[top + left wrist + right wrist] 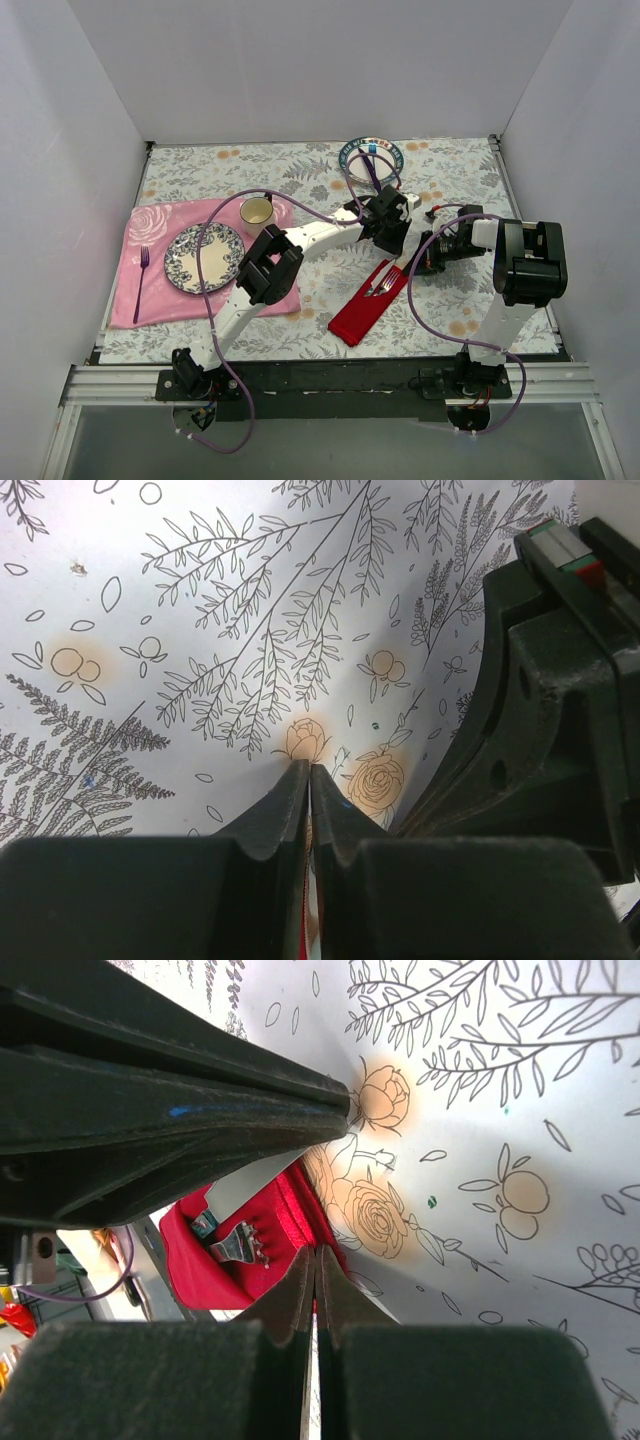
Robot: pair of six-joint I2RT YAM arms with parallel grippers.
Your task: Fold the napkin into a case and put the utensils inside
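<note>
The red napkin (365, 305) lies folded into a long narrow case on the floral tablecloth, right of centre. A silver fork (385, 283) pokes out of its upper end. In the right wrist view, the fork's tines (237, 1245), a bit of teal handle (204, 1224) and a pale flat blade (250, 1185) rest on the napkin (200, 1270). My left gripper (392, 237) hangs shut just above the case's top end. Only a red sliver (303, 930) shows through its gap. My right gripper (318, 1250) is shut, its tips at the napkin's edge.
A pink rose placemat (150, 295) at the left carries a patterned plate (204, 258), a cup (257, 212) and a purple fork (143, 270). A round dish (372, 155) with coloured utensils stands at the back. White walls close in three sides.
</note>
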